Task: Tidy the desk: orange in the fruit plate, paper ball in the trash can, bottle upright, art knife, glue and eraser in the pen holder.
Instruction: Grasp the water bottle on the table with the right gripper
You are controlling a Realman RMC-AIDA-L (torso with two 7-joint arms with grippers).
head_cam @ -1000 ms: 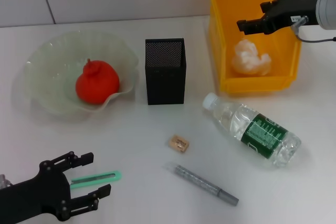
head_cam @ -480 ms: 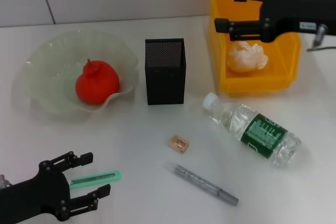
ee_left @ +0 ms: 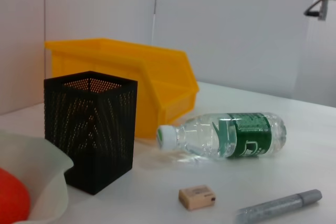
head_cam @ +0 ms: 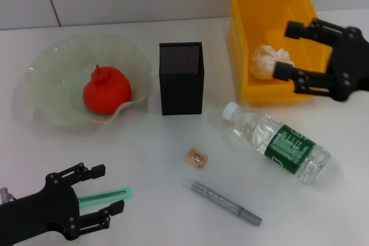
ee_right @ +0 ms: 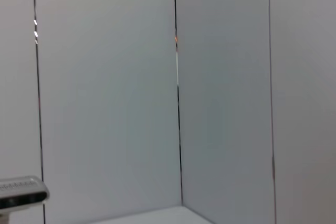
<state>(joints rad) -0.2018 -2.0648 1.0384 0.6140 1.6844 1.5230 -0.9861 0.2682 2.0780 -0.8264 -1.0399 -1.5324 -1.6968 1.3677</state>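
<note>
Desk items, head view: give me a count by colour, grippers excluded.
Yellow: 1, trash can
Black: 1, pen holder
Red-orange: 1, orange
White: 1, paper ball
Clear or pale: 2, bottle, fruit plate
Tan: 1, eraser
Green: 1, knife
Grey: 1, pen-shaped stick
Total: 9

Orange [head_cam: 106, 91] in fruit plate [head_cam: 52, 61], paper ball [head_cam: 266, 60] in trash can [head_cam: 245, 38], bottle [head_cam: 279, 142] lying flat

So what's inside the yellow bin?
A crumpled white paper ball lies inside the trash can. The open right gripper covers part of the bin's right side, so that corner is hidden.
</note>
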